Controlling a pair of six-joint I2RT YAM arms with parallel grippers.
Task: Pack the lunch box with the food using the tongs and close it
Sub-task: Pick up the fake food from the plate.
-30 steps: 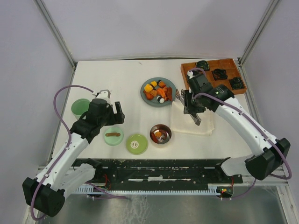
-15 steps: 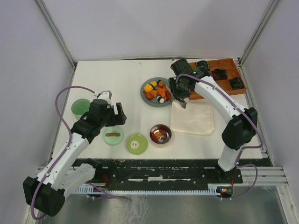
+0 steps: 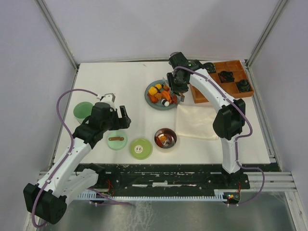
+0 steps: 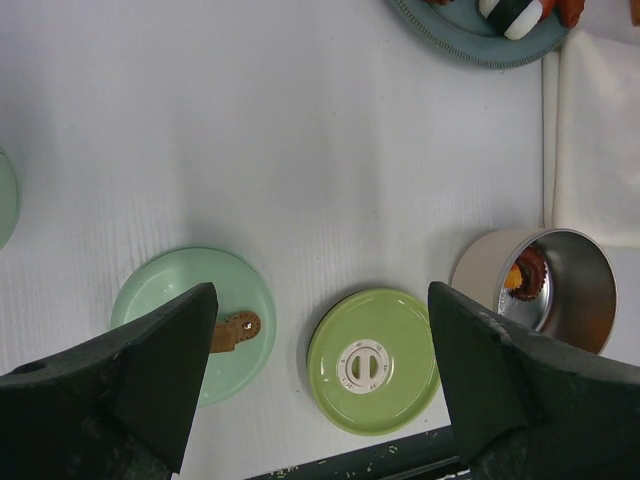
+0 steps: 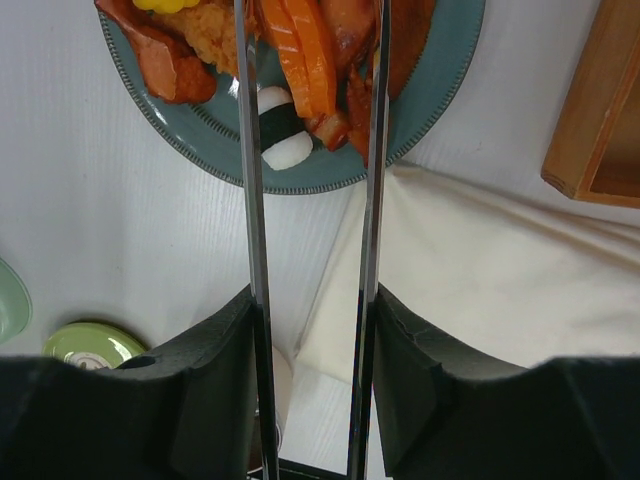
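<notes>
**Right gripper clenched on long, thin silver metal tongs over the food**

Overhead view: the right gripper hangs above the round grey-blue plate, which carries the bite-size orange, yellow and red-brown food; the lunch box lies in parts by the left arm, the mint-green cylindrical canister farthest left, then its flat mint lid with the brown handle, the round lime-green lid and the small steel bowl; a folded cream cloth lies just right of the bowl.

Left wrist view: the left gripper is spread wide and empty above both lids; the bowl shows an orange and a red-brown piece inside.

Right wrist view: the dark fingers press on the outer faces of both tong arms; the tongs' long axis runs bottom to top toward the plate, the tips cut off by the frame; the black-and-white roll-like piece sits between the arms, close to the left one and nearly parallel to them.

The tongs look light, springy and slick, so a hold across both arms suits them; the roll seems soft and is best pinched gently across its black band; the glossy orange pieces may slip.
</notes>
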